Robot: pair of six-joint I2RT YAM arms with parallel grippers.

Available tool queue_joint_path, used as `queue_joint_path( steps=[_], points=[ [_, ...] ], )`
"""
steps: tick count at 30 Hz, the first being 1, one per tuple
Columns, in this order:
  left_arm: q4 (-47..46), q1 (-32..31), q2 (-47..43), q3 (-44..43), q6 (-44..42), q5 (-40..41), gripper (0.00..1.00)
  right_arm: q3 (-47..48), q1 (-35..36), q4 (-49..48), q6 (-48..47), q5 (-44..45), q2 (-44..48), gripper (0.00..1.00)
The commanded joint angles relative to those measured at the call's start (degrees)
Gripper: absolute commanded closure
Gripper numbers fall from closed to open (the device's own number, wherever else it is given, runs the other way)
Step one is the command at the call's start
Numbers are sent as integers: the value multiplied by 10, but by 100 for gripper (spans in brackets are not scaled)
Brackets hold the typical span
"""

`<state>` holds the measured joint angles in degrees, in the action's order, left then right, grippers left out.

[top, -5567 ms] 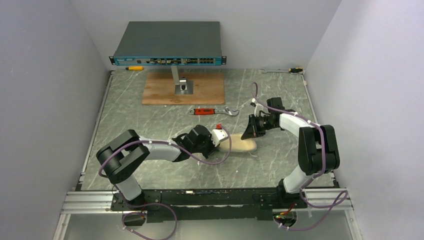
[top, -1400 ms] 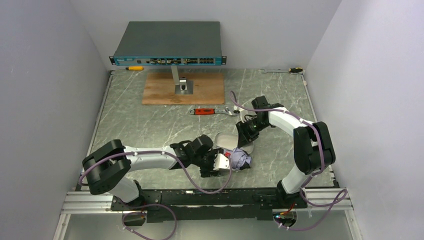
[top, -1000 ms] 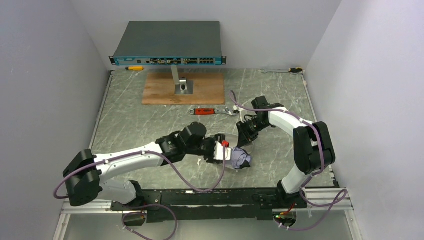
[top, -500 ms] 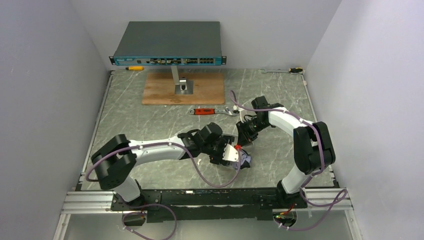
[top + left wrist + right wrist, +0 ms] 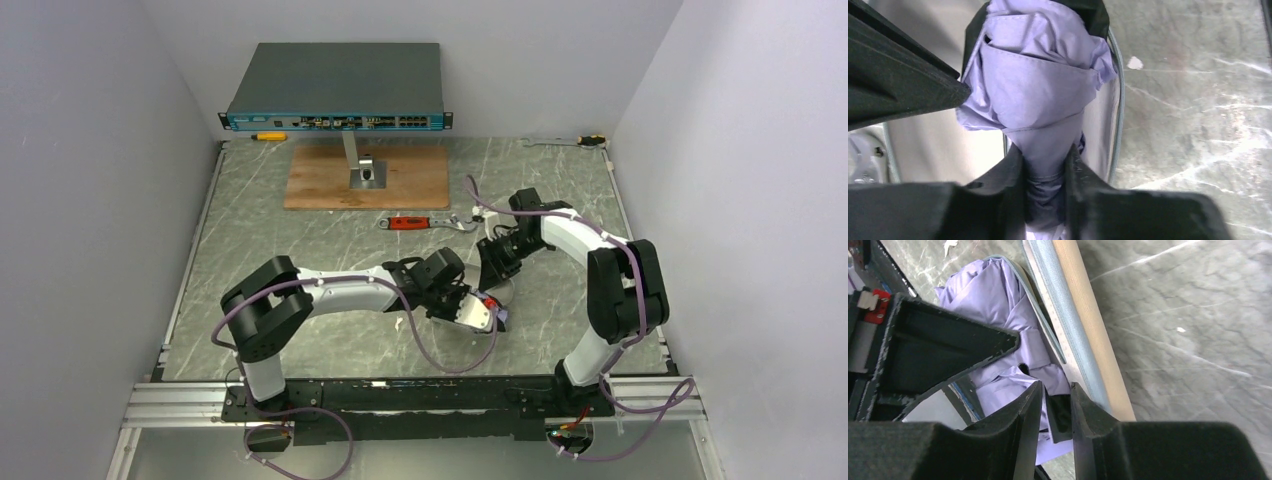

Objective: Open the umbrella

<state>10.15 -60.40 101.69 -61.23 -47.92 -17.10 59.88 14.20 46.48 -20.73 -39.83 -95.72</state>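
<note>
The umbrella (image 5: 1038, 75) is a crumpled bundle of lilac fabric with black lining, lying half inside a beige zip pouch (image 5: 1088, 330) mid-table. My left gripper (image 5: 1045, 165) is shut on a twisted neck of that fabric; from above it (image 5: 487, 312) sits at the pouch's near end, where a bit of the umbrella (image 5: 498, 320) shows. My right gripper (image 5: 1057, 390) stands at the far end (image 5: 497, 268), its narrow gap filled by a black fold of the umbrella (image 5: 993, 295). The shaft and handle are hidden.
A red-handled wrench (image 5: 415, 223) lies just behind the two grippers. Further back are a wooden board (image 5: 320, 180) with a metal stand and a network switch (image 5: 340, 85). A yellow screwdriver (image 5: 268, 136) and a spanner (image 5: 565, 142) lie along the back edge.
My left arm has shifted slightly at the pouch, and its jaws have closed on the lilac fabric. The right gripper has shifted slightly and its jaws stand a little wider.
</note>
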Motion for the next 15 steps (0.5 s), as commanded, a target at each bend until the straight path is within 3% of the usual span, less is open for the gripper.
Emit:
queue_joint_path(
  steps=[1,4,8,15],
  points=[
    [44,2,3,-42,43,25,98,40,-25,15,-21,7,-6,70],
    [26,12,-67,-45,114,17,100,36,-44,13,-25,12,-6,70],
    [-47,14,-153,-4,147,38,100,23,-50,9,-41,29,-5,70],
    [-138,36,-221,15,197,84,100,18,-50,7,-55,33,-13,69]
  ],
)
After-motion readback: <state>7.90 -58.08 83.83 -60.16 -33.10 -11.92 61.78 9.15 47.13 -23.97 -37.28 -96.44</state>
